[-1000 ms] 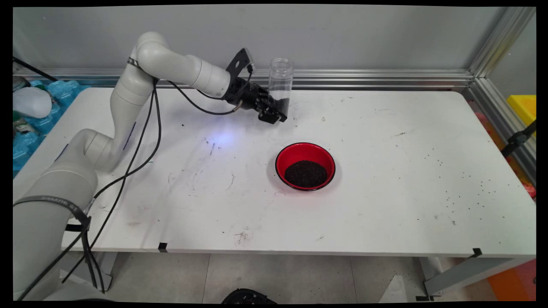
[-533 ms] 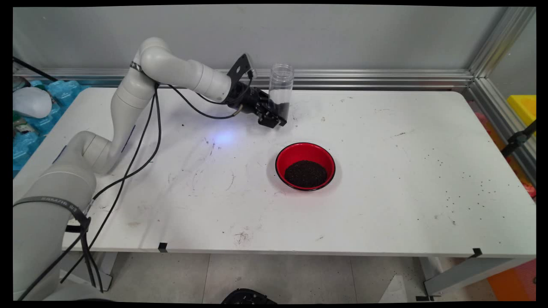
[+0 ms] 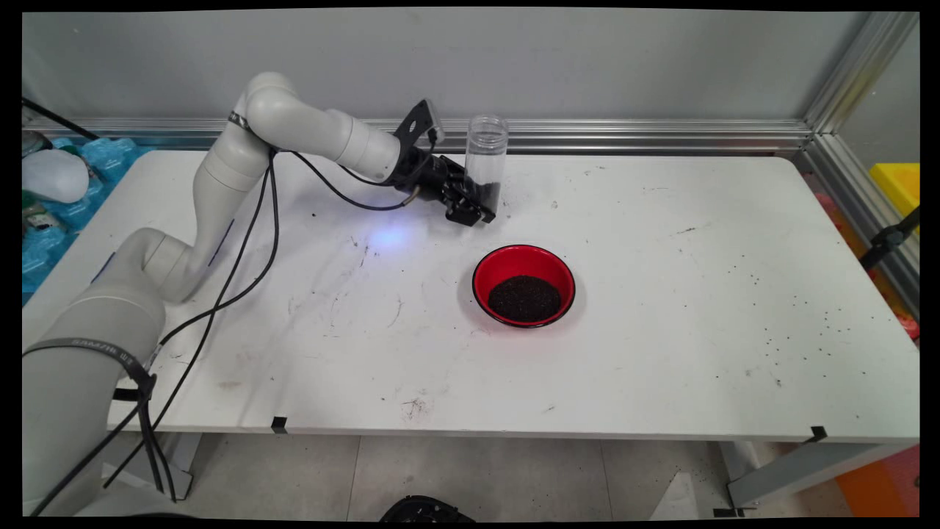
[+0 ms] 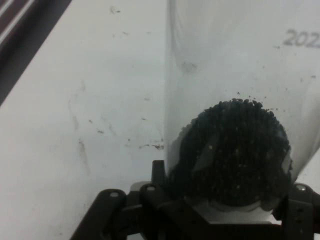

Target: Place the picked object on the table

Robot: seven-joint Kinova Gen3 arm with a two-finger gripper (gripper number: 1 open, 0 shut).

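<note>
A clear plastic jar stands upright at the back of the white table, with a layer of small black grains in its bottom. My gripper is shut on the jar's lower part, low over the table. In the hand view the jar fills the right side, its black grains heaped just above the gripper. A red bowl holding a mound of the same black grains sits on the table a short way in front of the jar.
Loose black grains are scattered over the table's right part. An aluminium rail runs along the back edge and down the right side. Blue packaging and a white object lie beyond the table's left end.
The gripper and the jar have come down and shifted slightly right, toward the table, the jar staying upright. The bowl has not moved.
</note>
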